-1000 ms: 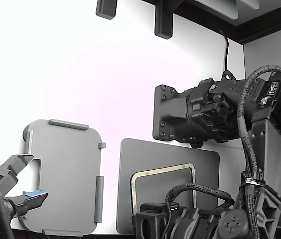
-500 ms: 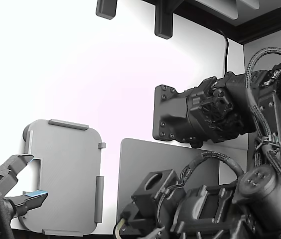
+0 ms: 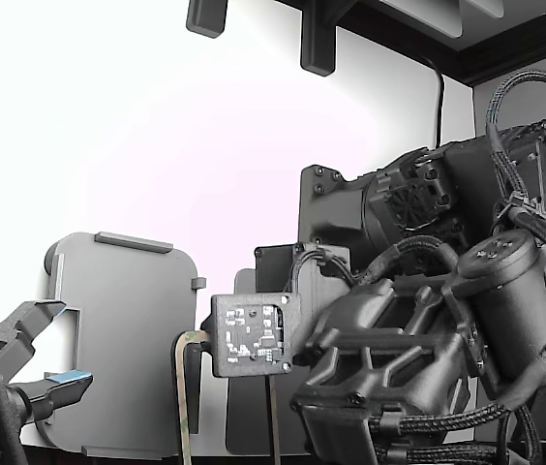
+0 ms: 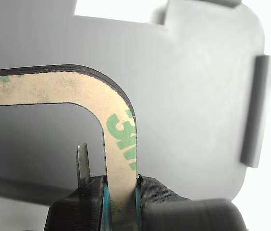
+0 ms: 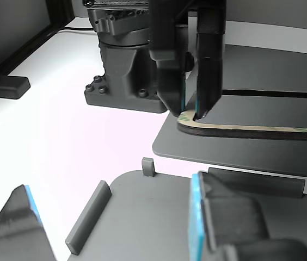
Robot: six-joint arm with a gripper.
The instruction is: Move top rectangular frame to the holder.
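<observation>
- Tan, paper-faced and edged in black, the frame (image 4: 118,139) is sitting pinched between the two fingers of the end effector (image 4: 121,202), which are closing narrowly on one side of it near a rounded corner; green lettering is showing on the tan face in the wrist view.
- In the other view the end effector (image 5: 189,111) is gripping the frame (image 5: 251,132) from above, and the frame is hanging level in the air, clear of the dark grey pad (image 5: 262,92) lying under it.
- In that same view the light grey holder (image 5: 159,217) is lying nearer the camera than the pad, flat on the white tabletop (image 5: 77,147), with raised tabs along its edges; the frame is not touching it.
- A second, blue-padded end effector (image 5: 197,234) is showing large at the near edge of the other view, above the holder.
- In the exterior view the frame (image 3: 182,387) is appearing edge-on as a thin strip just beside the holder's (image 3: 123,339) side that faces the exterior view's right, with the arm (image 3: 409,358) filling the exterior view's right half behind it.
- The wrist view is showing the holder (image 4: 198,96) as the grey surface behind the frame, one long tab standing along its edge.
- Farthest back, a black base block (image 5: 123,70) is standing on the tabletop beyond the pad.
</observation>
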